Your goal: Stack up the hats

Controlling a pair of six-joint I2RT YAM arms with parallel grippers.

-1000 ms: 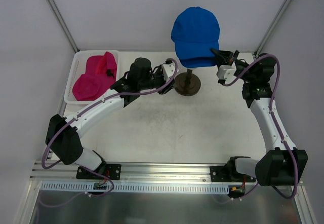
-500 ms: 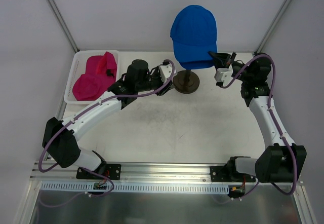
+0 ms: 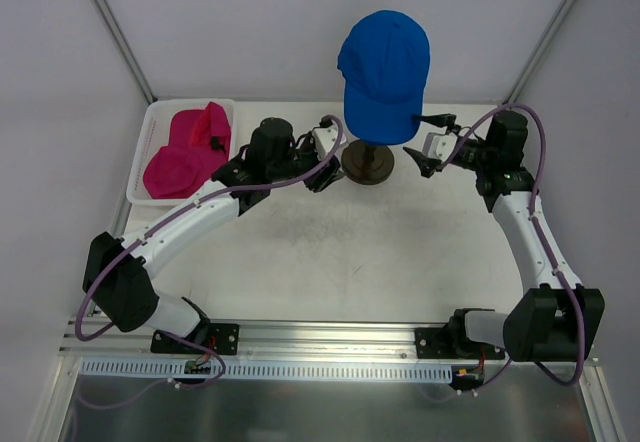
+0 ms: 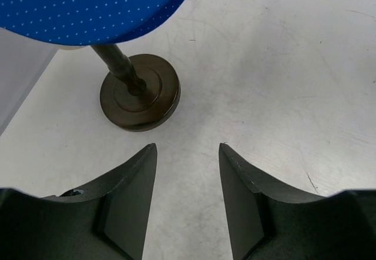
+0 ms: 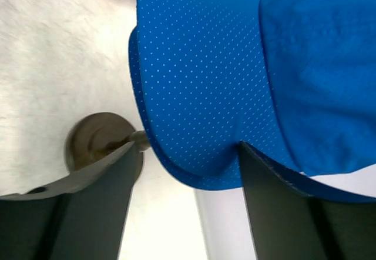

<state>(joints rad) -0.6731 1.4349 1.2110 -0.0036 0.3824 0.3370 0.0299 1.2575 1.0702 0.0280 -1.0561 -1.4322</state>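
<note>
Royal-blue cap: perched high on a dark stand at the far middle of the table, crown up, brim drooping toward the near side. Perforated dot pattern plain on the brim's underside in both wrist views.

Magenta caps: heaped together inside a white basket at the far left corner, well apart from the blue cap. Lie of the separate brims hard to make out.

Stand: round dark base flat on the table, thin pole rising from its middle under the blue brim.

Left gripper: raised well above the table, just left of the stand base, pointed at it; jaws apart, nothing between them, bare table showing in the gap.

Right gripper: just right of the stand, at brim level, pointed toward the blue cap; jaws spread wide, brim edge seen in the gap from the wrist camera. Contact with the fabric not discernible.
</note>
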